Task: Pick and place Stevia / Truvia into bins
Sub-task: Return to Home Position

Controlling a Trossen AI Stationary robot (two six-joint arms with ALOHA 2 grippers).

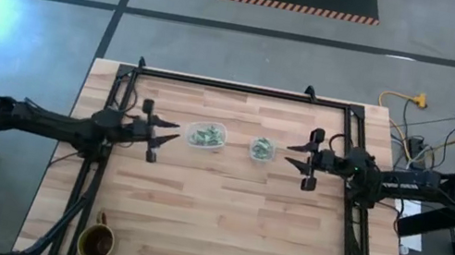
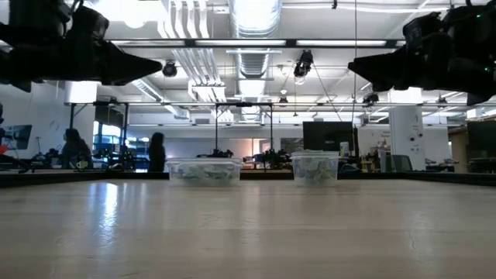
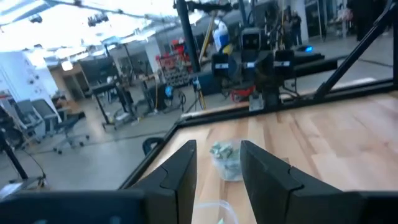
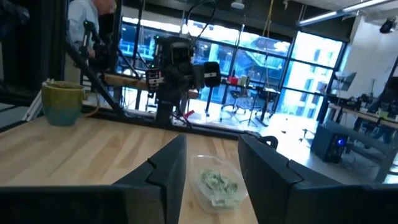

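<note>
Stevia packets [image 1: 204, 137] lie in the wide bin [image 1: 224, 135] and in the square bin [image 1: 253, 141] beside it. The left gripper [image 1: 176, 132] hangs open and empty nearest the wide bin; the right gripper [image 1: 288, 154], open too, hangs past the square bin.

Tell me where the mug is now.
In the high view, the mug stands at the table's lower-left corner, on the robot's left, well apart from the wide bin and the square bin.
</note>
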